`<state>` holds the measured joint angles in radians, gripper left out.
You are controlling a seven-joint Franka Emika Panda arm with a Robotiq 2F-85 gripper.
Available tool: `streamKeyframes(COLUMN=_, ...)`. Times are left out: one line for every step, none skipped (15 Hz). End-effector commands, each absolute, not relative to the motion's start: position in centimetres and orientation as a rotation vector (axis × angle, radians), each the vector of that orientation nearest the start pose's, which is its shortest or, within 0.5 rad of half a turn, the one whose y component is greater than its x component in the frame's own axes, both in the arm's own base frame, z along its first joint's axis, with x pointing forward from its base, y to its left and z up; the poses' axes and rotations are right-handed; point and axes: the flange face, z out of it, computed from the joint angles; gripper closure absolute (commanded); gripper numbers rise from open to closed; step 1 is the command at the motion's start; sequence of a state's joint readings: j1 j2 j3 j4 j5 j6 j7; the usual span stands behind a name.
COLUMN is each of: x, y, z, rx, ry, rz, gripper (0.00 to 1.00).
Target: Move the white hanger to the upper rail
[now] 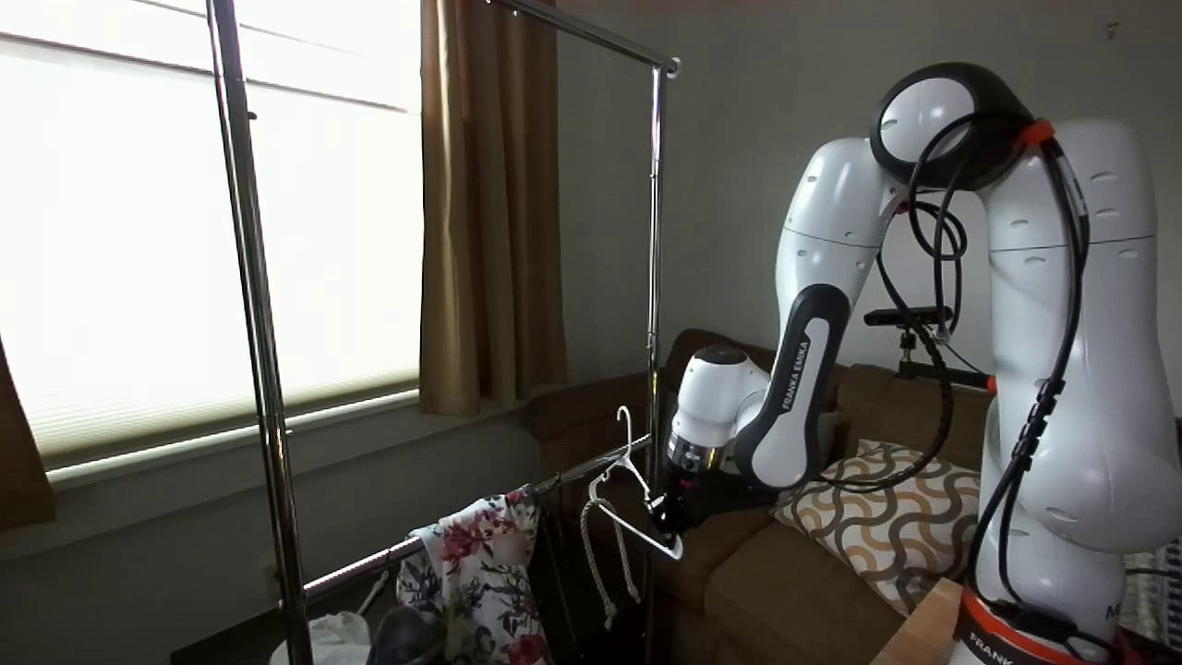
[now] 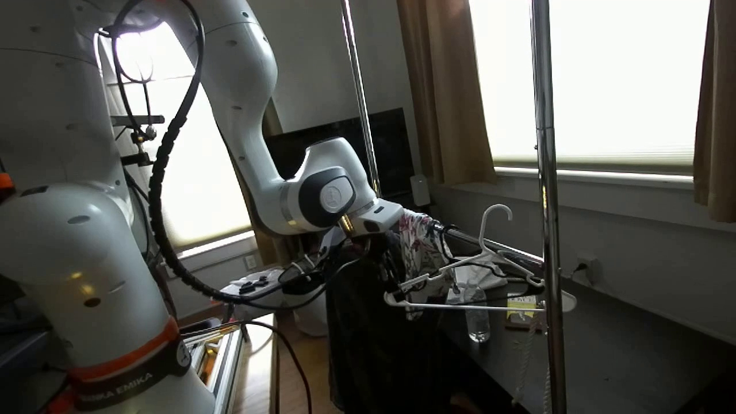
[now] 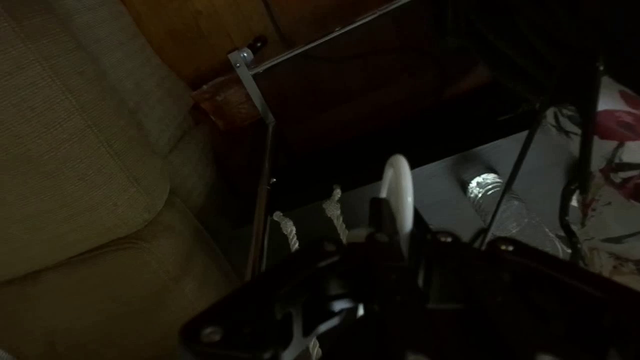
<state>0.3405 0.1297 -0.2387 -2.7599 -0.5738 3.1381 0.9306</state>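
Note:
My gripper is shut on the end of the white hanger, whose rounded white corner pokes up between the fingertips in the wrist view. In an exterior view the hanger slants down towards the dark gripper, its hook up and clear above the lower bar. From another angle the hanger reaches sideways past the rack's upright, hook pointing up; the fingers are dark there against the dark clothing. Well above all this runs the upper rail, bare where it shows.
A floral garment hangs at the lower bar, and a looped rope from the white hanger. Chrome uprights stand near the hanger. Behind are a brown sofa, a patterned cushion, and a dark desk with a bottle.

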Motion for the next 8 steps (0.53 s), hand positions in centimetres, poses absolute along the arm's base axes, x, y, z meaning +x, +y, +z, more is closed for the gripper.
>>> streamKeyframes(x=37.9, y=6.9, z=19.1, rx=-3.144, ry=0.256, rz=-0.381, gripper=0.98)
streamKeyframes(x=37.6, y=6.5, z=19.1, rx=-3.161, ry=0.196, rz=-0.39, gripper=0.98)
streamKeyframes(x=37.3, y=6.2, z=19.3, rx=-3.186, ry=0.13, rz=-0.403, gripper=0.98)
streamKeyframes(x=36.9, y=5.9, z=19.1, rx=-3.203, ry=0.063, rz=-0.404, gripper=0.98)
streamKeyframes(x=36.3, y=5.6, z=18.7, rx=-3.22, ry=0.006, rz=-0.398, gripper=0.98)
streamKeyframes(x=35.8, y=5.4, z=18.3, rx=-3.227, ry=-0.034, rz=-0.395, gripper=0.98)
streamKeyframes(x=35.1, y=5.5, z=17.5, rx=-3.216, ry=0.012, rz=-0.37, gripper=0.98)
streamKeyframes(x=36.1, y=5.5, z=18.4, rx=-3.205, ry=0.006, rz=-0.394, gripper=0.93)
